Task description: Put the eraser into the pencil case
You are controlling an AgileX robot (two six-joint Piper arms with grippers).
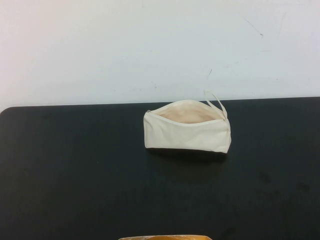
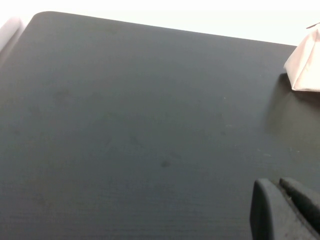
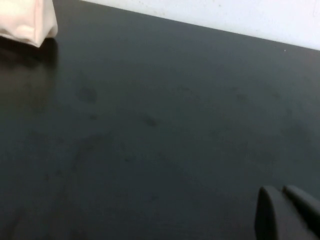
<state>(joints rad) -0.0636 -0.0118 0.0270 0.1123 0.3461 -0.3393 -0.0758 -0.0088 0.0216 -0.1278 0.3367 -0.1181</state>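
The cream-white pencil case (image 1: 187,131) stands on the black table (image 1: 75,170) near its back middle, zipper open, peach lining showing, loop strap (image 1: 216,102) at its right end. A corner of it shows in the left wrist view (image 2: 306,67) and in the right wrist view (image 3: 27,22). The eraser is not in view. My left gripper (image 2: 280,192) hovers over bare table, left of the case, jaws together and empty. My right gripper (image 3: 282,196) hovers over bare table to the case's right, jaws together and empty. Neither gripper shows in the high view.
A white wall (image 1: 150,45) runs behind the table's back edge. A yellow-orange object (image 1: 165,237) peeks in at the front edge of the high view. Bare black tabletop lies on both sides of the case.
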